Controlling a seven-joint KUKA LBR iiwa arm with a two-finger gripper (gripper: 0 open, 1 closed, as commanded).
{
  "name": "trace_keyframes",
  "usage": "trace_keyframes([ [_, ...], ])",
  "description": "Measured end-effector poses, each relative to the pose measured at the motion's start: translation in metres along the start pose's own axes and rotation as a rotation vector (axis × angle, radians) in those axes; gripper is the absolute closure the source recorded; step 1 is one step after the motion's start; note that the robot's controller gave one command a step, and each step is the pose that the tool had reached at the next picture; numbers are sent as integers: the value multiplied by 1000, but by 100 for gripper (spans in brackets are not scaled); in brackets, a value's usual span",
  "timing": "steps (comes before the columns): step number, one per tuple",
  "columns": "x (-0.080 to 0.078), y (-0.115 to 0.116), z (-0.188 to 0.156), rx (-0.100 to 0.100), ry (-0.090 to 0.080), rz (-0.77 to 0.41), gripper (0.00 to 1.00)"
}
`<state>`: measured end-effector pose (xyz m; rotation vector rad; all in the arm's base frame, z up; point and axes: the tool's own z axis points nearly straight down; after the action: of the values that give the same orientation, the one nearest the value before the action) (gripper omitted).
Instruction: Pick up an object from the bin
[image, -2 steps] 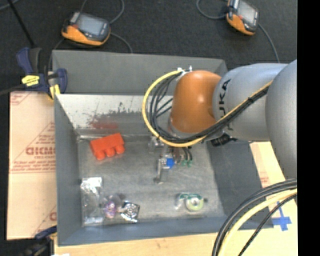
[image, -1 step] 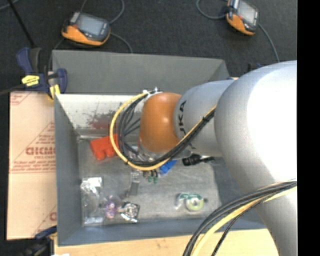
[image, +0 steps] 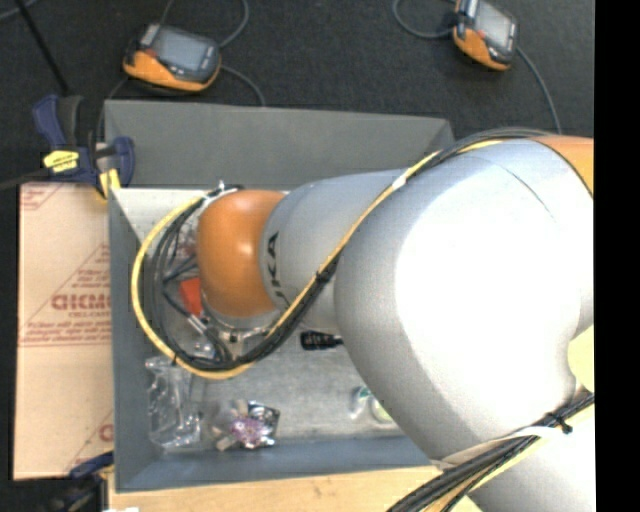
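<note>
Sits low at grey metal bin's (image: 300, 145) left, beside small orange-red piece (image: 188, 296). Can't tell gripper (image: 208, 338) open or closed.

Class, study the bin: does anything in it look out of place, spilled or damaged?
Nothing stands out. The clear plastic piece in the lower-left corner, the crumpled purple-silver thing beside it and the small black item just lie loose on the floor of the bin.

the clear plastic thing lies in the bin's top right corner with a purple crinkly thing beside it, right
No: the clear plastic thing lies in the bin's lower left corner, purple crinkly thing beside it, as the camera view shows.
</note>
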<state>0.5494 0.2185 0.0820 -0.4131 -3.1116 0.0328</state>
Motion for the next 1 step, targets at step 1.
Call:
trace_keyframes([
  [1,24,-1,10,-7,-10,-145,0],
])
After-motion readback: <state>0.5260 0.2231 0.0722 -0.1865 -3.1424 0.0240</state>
